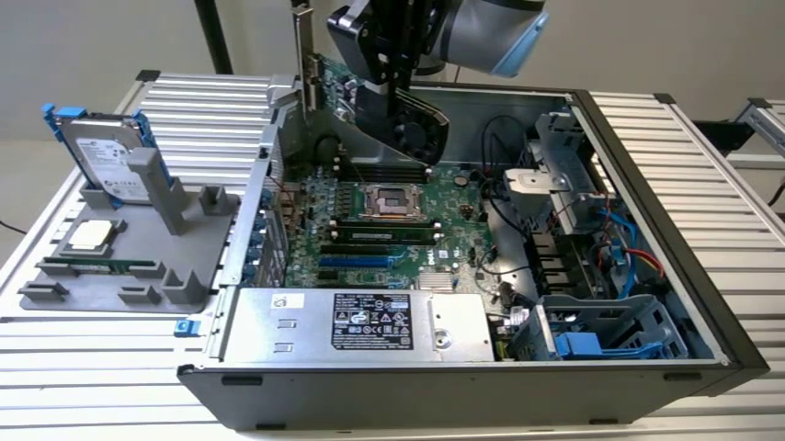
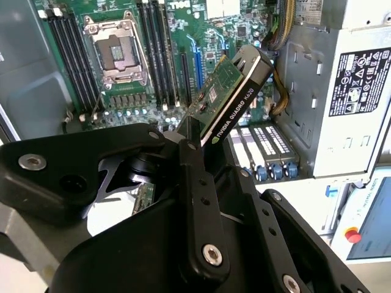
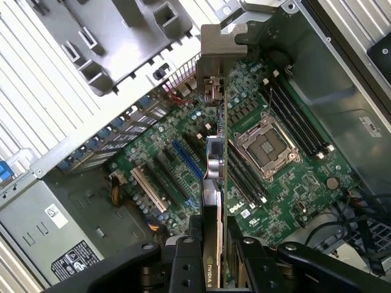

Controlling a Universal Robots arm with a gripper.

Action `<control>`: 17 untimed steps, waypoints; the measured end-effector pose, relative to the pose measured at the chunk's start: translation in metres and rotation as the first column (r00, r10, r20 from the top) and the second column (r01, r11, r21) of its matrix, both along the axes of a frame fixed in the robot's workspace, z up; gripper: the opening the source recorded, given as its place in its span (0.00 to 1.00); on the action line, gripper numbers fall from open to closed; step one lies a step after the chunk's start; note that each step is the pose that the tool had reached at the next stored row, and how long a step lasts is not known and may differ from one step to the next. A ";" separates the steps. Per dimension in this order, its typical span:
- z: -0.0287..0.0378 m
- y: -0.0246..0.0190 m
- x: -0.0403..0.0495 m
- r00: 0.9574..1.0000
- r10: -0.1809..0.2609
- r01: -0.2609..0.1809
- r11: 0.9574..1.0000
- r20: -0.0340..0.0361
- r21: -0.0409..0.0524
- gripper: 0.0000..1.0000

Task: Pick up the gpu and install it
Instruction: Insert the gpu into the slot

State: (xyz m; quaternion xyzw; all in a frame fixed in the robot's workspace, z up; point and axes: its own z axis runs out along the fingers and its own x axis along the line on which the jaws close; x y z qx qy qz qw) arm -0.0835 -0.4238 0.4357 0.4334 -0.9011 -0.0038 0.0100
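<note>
- The gripper (image 1: 395, 87) has its fingers clamped on the gpu (image 1: 415, 133), a thin rectangular card with a green circuit board on one face, a black cooler shroud on the other and a silver end bracket. In the first wrist view a finger (image 3: 183, 259) presses each face of the card.
- The gpu hangs in the air over the far part of the green motherboard (image 1: 466, 197), inside the open dark-grey computer case (image 1: 429, 395). It appears clear of every slot.
- The grip sits on the card's upper edge, probably to leave the lower connector edge free. The bracket faces the case wall on the exterior view's left, where its slot openings are.
- In the second wrist view the gpu (image 2: 235, 91) slants across the board, so it is not squared to a slot.
- Count: one arm, one gripper, one gpu.
- Well apart on the exterior view's left, one grey moulded fixture tray (image 1: 110, 296) props one silver hard drive with blue rails (image 1: 105, 161) upright. It also carries one square processor chip (image 1: 92, 236) and one narrow green memory stick (image 1: 105, 266), each in its own recess.
</note>
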 end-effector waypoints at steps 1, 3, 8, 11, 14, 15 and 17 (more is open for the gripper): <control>0.0000 0.0000 0.0000 1.000 0.000 0.000 1.000 0.000 0.000 0.00; 0.0000 0.0000 0.0000 1.000 0.001 -0.001 1.000 0.000 0.000 0.00; 0.0000 0.0000 0.0000 1.000 0.007 -0.007 1.000 0.000 0.000 0.00; 0.0000 0.0000 0.0000 1.000 0.010 -0.010 1.000 0.000 0.000 0.00; 0.0000 0.0000 0.0000 1.000 0.016 -0.016 1.000 0.000 0.000 0.00; 0.0000 0.0000 0.0000 1.000 0.018 -0.018 1.000 0.000 0.000 0.00; 0.0000 0.0000 0.0000 1.000 0.025 -0.025 1.000 0.000 0.000 0.00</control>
